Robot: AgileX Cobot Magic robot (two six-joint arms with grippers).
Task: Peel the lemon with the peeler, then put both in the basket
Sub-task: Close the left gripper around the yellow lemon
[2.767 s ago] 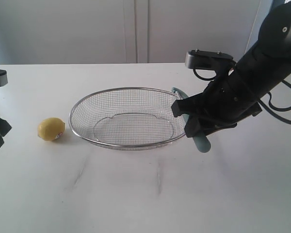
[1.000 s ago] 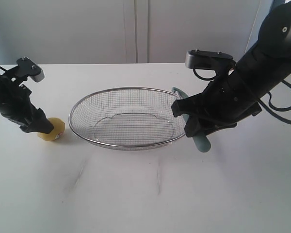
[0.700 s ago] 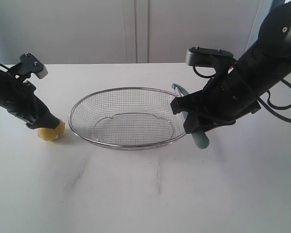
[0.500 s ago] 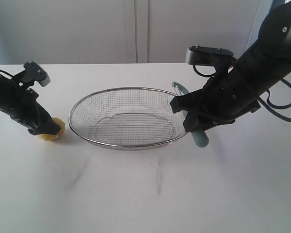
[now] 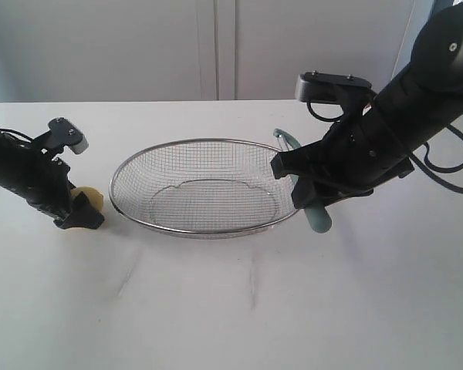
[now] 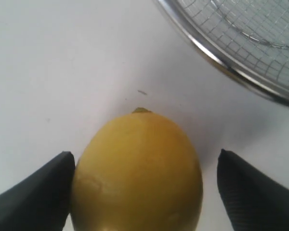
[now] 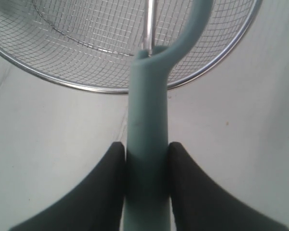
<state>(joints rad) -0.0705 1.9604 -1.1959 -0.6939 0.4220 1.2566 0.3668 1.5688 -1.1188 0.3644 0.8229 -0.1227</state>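
Left gripper point(image 6: 144, 192): jaws wide, straddling the lemon point(image 6: 137, 168), a smooth yellow oval on the white table point(image 5: 255, 308) just beside the basket point(image 5: 208, 233) (silver wire mesh, thick rim); one black pad touches the peel, the other stands apart. Right gripper point(image 7: 147, 192): jaws clamped on the peeler point(image 7: 147, 110), matte teal handle, forked head by the basket rim

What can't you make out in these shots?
Sticker on the lemon: unseen; left gripper covers most of it in the exterior view, an edge crops it in the left wrist view.
Blade of the peeler: cropped in the right wrist view; tiny beside the right gripper in the exterior view.
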